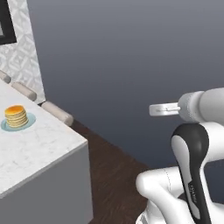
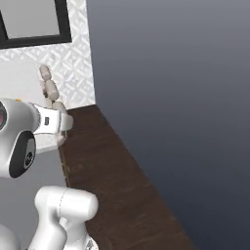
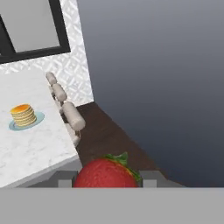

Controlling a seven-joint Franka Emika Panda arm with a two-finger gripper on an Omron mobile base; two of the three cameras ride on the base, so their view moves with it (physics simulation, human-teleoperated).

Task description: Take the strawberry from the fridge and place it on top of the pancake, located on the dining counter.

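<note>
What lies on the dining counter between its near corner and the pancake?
Nothing: in the hand view, only bare marble of the dining counter stretches from the corner to the pancake on its plate. The left base view agrees.

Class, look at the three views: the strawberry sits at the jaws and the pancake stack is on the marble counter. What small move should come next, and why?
Probably carry the strawberry leftward over the dining counter toward the pancake. In the hand view the fruit sits between the jaws, while the stack lies well off to the left on its plate, so the gripper is not yet above it.
</note>
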